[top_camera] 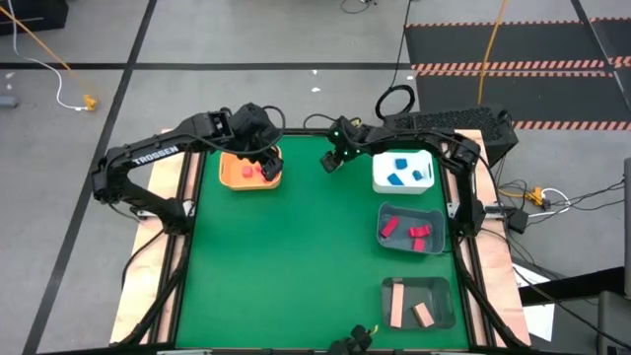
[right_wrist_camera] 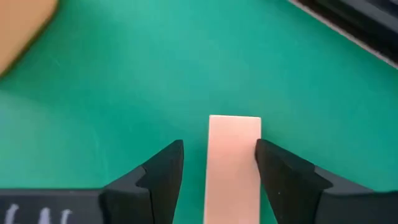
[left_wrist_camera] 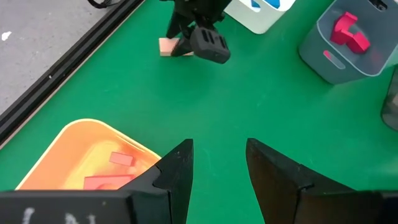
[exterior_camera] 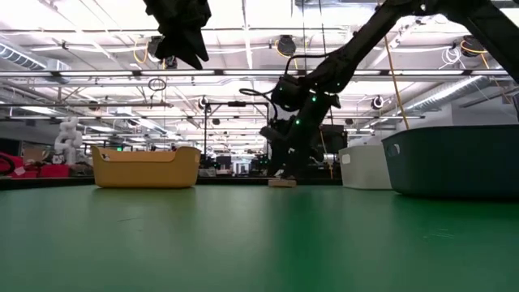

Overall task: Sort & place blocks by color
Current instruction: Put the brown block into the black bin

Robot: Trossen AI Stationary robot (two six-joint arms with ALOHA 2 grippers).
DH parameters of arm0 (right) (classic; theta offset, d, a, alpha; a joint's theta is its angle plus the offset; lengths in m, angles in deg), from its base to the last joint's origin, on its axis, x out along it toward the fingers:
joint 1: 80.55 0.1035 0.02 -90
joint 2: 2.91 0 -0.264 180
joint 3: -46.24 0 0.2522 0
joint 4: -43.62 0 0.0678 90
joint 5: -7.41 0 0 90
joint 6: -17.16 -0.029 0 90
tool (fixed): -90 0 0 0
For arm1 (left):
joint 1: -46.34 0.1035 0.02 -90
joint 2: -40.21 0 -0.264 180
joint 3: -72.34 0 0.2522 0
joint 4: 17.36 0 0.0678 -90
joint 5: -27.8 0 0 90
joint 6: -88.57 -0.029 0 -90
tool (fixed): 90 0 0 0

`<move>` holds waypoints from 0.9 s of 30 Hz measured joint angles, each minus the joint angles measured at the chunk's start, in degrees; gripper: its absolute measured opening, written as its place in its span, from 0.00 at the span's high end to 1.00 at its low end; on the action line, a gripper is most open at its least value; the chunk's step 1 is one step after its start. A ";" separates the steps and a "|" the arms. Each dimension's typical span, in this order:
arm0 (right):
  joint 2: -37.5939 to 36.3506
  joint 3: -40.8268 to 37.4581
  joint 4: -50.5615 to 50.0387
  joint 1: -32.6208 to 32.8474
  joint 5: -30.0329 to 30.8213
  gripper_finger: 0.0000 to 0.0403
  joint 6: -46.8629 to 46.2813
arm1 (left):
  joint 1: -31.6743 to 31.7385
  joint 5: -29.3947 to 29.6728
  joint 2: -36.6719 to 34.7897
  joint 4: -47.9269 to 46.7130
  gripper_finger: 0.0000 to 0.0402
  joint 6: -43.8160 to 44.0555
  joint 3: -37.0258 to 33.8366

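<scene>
My right gripper (right_wrist_camera: 219,163) straddles the tan bar (right_wrist_camera: 234,168) at top centre, fingers open, one pad touching, not yet clamped. Step: pick-up; next I must close, lift, and carry it to the grey tray (top_camera: 441,288) at lower right. My left gripper (left_wrist_camera: 217,165) hangs open and empty over the orange tray (left_wrist_camera: 68,146).

Left gripper (left_wrist_camera: 217,171) jaws parted, empty, above orange tray (left_wrist_camera: 68,149) with 2 red blocks (left_wrist_camera: 109,174).

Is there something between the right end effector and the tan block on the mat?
Nothing visible. The right end effector is down at the tan block, with one finger on each side of it. The fingers are open with a gap on one side. The block lies on the mat, near the white tray.
</scene>
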 joint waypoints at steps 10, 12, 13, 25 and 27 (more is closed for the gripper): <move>1.18 -0.03 -0.06 0.03 -0.06 0.50 2.81 | -0.32 0.02 0.00 -0.06 0.63 -0.08 0.00; 0.63 -0.02 -0.04 0.03 -0.03 0.50 2.64 | -0.32 0.02 0.00 -0.04 0.63 -0.08 0.00; 0.46 -0.02 -0.18 0.03 0.13 0.50 2.66 | -0.32 0.02 0.00 -0.05 0.63 -0.08 0.00; 0.86 0.04 -2.36 0.22 1.28 0.50 7.23 | -0.32 0.02 0.00 -0.04 0.63 0.19 0.00; 0.86 0.04 -3.89 0.35 1.30 0.50 8.58 | -0.32 0.02 0.00 -0.04 0.63 0.21 0.00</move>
